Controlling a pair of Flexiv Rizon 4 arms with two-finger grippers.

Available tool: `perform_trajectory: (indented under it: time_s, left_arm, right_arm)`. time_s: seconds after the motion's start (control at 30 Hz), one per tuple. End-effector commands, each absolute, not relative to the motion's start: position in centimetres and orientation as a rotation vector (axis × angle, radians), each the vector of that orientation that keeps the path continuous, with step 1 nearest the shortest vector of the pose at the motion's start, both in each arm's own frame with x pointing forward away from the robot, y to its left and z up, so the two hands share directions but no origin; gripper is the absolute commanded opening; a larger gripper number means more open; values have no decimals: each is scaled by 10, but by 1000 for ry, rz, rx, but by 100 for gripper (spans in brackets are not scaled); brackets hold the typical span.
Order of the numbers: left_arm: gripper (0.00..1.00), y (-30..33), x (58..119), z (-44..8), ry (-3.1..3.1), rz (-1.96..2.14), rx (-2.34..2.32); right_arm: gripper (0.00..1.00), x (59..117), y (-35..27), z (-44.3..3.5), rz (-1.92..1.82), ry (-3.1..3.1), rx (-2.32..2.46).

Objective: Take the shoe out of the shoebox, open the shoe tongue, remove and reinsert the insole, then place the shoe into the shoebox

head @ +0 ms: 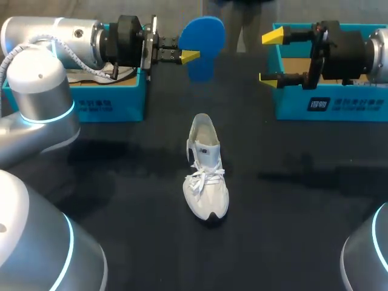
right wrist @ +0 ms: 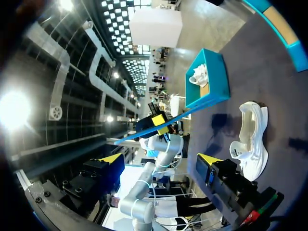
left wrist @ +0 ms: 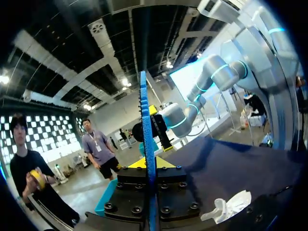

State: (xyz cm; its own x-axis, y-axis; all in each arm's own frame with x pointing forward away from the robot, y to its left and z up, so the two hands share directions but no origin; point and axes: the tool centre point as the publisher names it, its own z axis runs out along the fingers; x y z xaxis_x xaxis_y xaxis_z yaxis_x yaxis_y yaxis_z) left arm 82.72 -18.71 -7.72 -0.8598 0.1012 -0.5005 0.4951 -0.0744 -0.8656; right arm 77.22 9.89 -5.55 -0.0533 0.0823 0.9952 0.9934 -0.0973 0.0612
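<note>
Blue insole (head: 202, 45) is out, pinched in your left gripper (head: 188, 56) at the far middle. Shoe (head: 205, 176) stands mid-table, unboxed; your right gripper (head: 273, 57) hangs empty, fingers apart. Reinserting and boxing look left to do.

My fingertips (head: 274, 37) are yellow, the insole (head: 202, 42) blue. The shoe (head: 206, 176) is white on a black table (head: 121, 182). The shoeboxes (head: 124, 106) beyond the shoe are teal.
</note>
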Motion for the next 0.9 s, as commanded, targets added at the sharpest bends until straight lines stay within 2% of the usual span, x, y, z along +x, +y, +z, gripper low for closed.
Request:
perform_trajectory:
  time_s: [0.03, 0.57, 0.9]
  left_arm:
    - [0, -185, 822, -77, 1364, -1533, 1094]
    - [0, -185, 822, -77, 1364, -1533, 1094]
    - [0, -186, 824, -79, 1113, -1225, 1271]
  right_arm:
    - [100, 773, 101, -56, -1287, -1261, -1316]
    - [100, 773, 101, -56, -1287, -1261, -1316]
    - [100, 773, 101, -56, -1287, -1261, -1316]
